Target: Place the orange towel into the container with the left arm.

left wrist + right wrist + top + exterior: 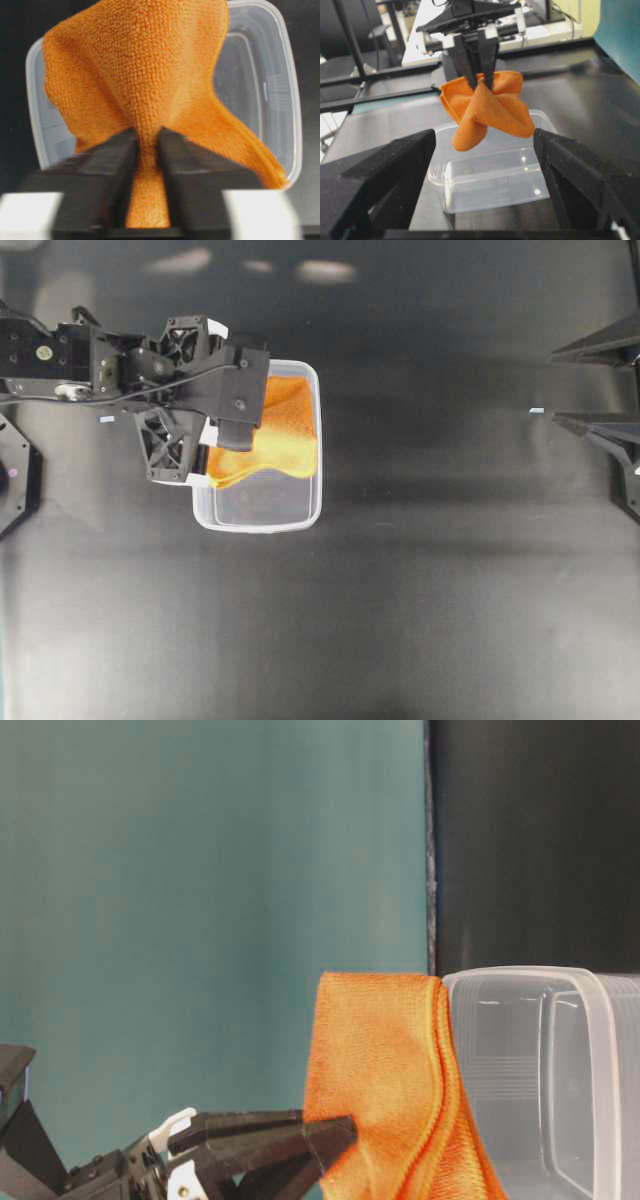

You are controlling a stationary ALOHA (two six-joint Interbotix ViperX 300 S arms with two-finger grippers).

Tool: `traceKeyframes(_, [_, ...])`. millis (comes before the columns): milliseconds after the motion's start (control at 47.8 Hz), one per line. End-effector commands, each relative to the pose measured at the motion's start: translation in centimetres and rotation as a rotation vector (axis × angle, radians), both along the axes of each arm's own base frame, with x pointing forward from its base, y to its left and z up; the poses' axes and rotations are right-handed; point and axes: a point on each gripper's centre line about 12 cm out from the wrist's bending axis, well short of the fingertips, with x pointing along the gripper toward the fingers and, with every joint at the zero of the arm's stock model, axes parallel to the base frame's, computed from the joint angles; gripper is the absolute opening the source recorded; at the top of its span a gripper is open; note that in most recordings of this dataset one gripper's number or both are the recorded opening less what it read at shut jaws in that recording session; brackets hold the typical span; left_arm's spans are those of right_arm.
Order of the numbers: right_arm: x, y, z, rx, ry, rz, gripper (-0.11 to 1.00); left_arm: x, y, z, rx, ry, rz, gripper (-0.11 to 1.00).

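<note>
The orange towel (288, 430) hangs bunched from my left gripper (240, 432), above the clear container (312, 510). In the left wrist view a fold of the towel (145, 70) is pinched between the black fingers of the left gripper (148, 136), with the container (287, 100) below it. From table level, the towel (380, 1070) drapes beside the tub (570, 1060), its top above the rim. The right wrist view shows the towel (490, 107) dangling over the tub (490, 175), clear of its floor. My right gripper (552, 388) stands open and empty at the far right.
The container rests on a dark matte table (420, 620). A teal wall (200, 920) stands behind in the table-level view. The left arm's black links and white fittings (170, 350) reach in from the left edge.
</note>
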Motion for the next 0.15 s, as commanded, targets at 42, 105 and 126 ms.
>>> traceKeyframes(42, [0.10, -0.07, 0.30, 0.004, -0.013, -0.004, 0.77, -0.10, 0.44, 0.11, 0.004, -0.011, 0.011, 0.45])
traceKeyframes(105, [0.10, -0.07, 0.30, 0.004, -0.013, -0.004, 0.77, -0.11, 0.49, 0.11, 0.003, -0.011, 0.014, 0.63])
traceKeyframes(126, [0.09, -0.09, 0.30, 0.005, -0.013, -0.006, 0.77, -0.06, 0.55, 0.22, 0.002, -0.014, 0.017, 0.69])
